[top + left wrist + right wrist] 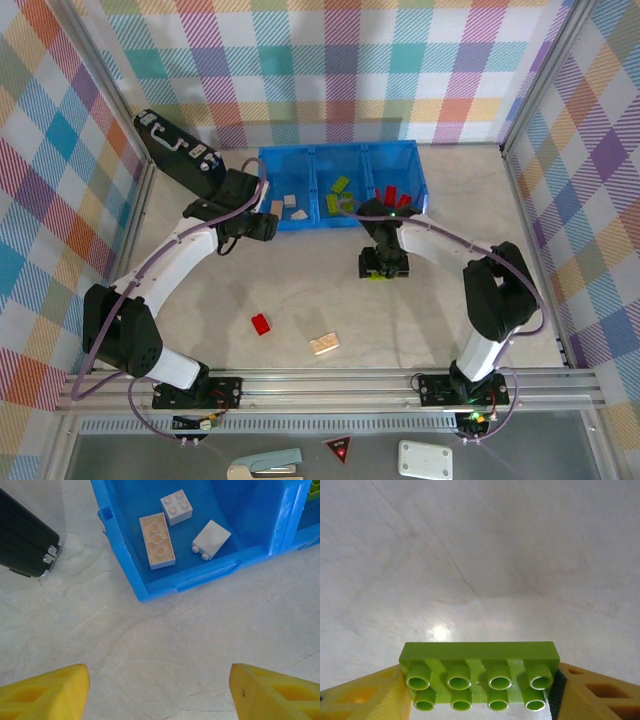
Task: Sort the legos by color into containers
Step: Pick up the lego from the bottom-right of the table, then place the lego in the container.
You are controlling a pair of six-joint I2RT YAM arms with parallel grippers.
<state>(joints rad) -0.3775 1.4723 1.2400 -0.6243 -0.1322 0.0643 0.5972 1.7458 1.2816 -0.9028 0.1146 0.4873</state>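
**Lime-green eight-stud plastic brick** [479, 672], studs toward the wrist camera. It is clamped by its two short ends between the yellow fingers [365, 697] of the right gripper [480, 692]. From above, the brick [380, 275] hangs under that gripper over the pale marbled table [300, 290]. It is just in front of the long bright blue plastic bin [340, 150], near the middle and right compartments. Whether its underside is clear of the tabletop cannot be told.

**Probable hazards.**
- (a) The hold bears on the narrow ends alone, so the brick may pivot or slip free while it is carried.
- (b) The gripper stands about level with the divider between the middle compartment, which holds green bricks [341, 184], and the right one, which holds red bricks [391, 195]. A release slightly to the right would drop green among red.
- (c) A low approach would strike the brick against the bin's near wall and knock it loose.

**Surroundings.**
- The left gripper [159, 680] has its jaws parted with nothing between them. It hovers over the table just before the bin's left compartment, where three cream-white bricks [157, 541] lie.
- A black case with silver latches [25, 545] lies beside that end of the bin.
- Well apart, toward the arm bases, a small red brick [261, 324] and a cream-white brick [324, 343] lie unsorted on the table.
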